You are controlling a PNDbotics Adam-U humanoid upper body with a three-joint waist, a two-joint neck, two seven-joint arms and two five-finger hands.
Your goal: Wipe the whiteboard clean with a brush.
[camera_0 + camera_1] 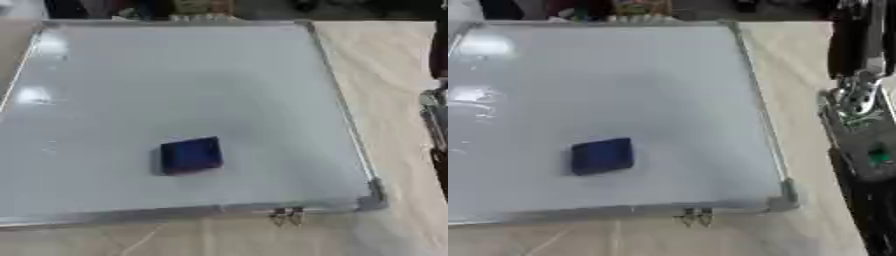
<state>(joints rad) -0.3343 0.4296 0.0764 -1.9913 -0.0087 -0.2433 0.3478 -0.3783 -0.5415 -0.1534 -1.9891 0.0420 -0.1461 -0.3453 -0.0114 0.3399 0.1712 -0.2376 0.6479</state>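
scene: a metal-framed whiteboard (pixel 175 80) lies flat on a table covered with pale, creased cloth (pixel 394 100), filling most of both views.
brush: a small dark blue block eraser (pixel 191 155) sits on the board's lower middle, nearer the near frame than the far one, touched by nothing.
board surface: no clear marks show; only light glare near the left edge and a faint grey shading across the middle.
right arm: the right arm (pixel 859 115) comes down along the right edge over the cloth, beside the board's right frame and well apart from the eraser.
right hand: it does not show clearly enough, so whether its fingers are apart or together cannot be told.
left hand: in neither view.
step in hand: by the look of it, the reach for the eraser, not yet begun; wiping has not started.
next move: likely calls for the right arm to cross the frame, come down over the blue block and close fingers on its sides.
fittings: two small metal clips (pixel 287 216) hang at the near frame.
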